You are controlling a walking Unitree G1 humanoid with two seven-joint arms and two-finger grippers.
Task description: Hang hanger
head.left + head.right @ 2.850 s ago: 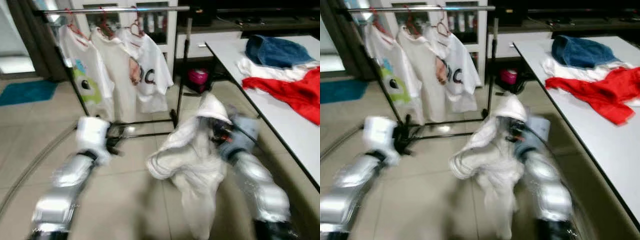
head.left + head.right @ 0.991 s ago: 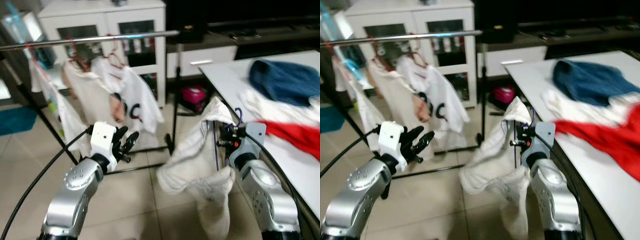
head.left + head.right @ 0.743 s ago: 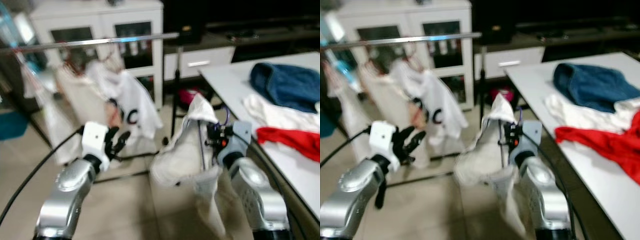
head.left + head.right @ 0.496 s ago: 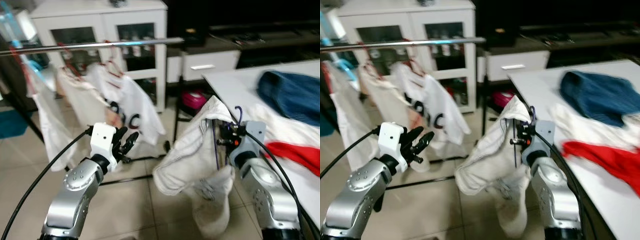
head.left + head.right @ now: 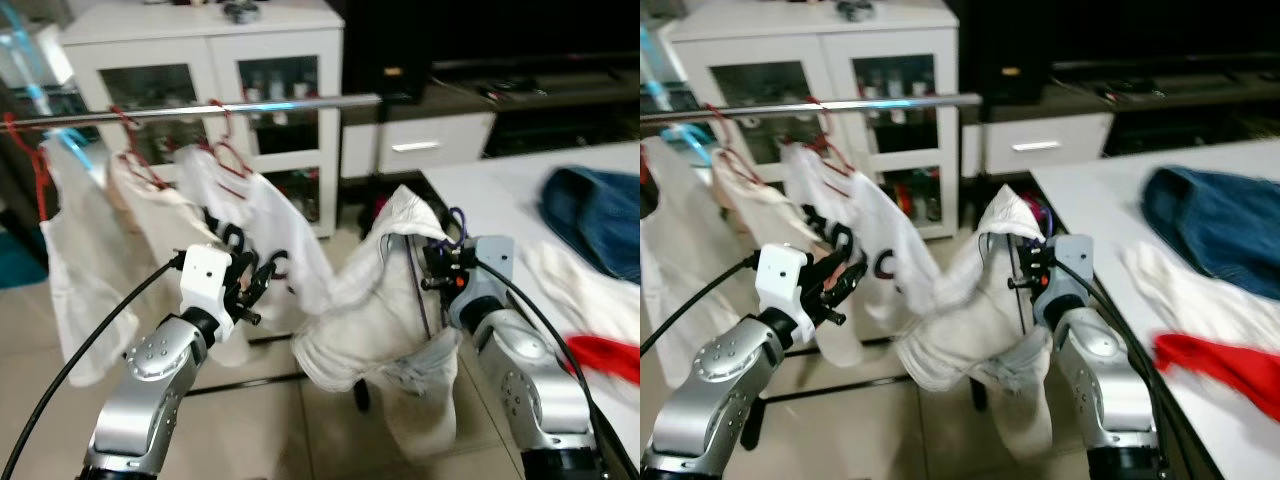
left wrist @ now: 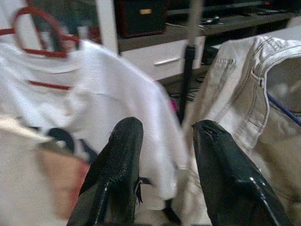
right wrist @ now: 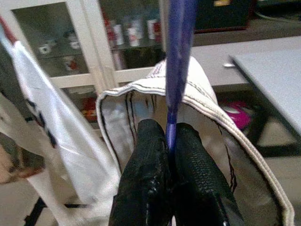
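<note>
My right gripper [image 5: 436, 270] is shut on a purple hanger [image 7: 176, 56] that carries a cream garment [image 5: 380, 310]. The hanger's hook [image 5: 458, 218] sticks up just above the gripper, below and in front of the right end of the metal rail [image 5: 230, 108]. The garment droops to the left of my right arm. My left gripper [image 5: 255, 285] is open with nothing in it, raised in front of the white T-shirts [image 5: 250, 215] on red hangers [image 6: 40, 28] on the rail. In the left wrist view the open fingers [image 6: 124, 165] point at a T-shirt and the cream garment [image 6: 240, 94].
The rack's black upright post [image 6: 190, 70] stands behind the cream garment. A white table [image 5: 1200, 330] at right holds a blue garment [image 5: 1215, 225], a white one and a red one [image 5: 1225, 375]. A white glass-door cabinet [image 5: 200, 60] is behind the rack.
The camera has shifted and the rack now looks closer. My right gripper with the hanger and garment sits a little higher and nearer the rail. The left gripper stays open.
</note>
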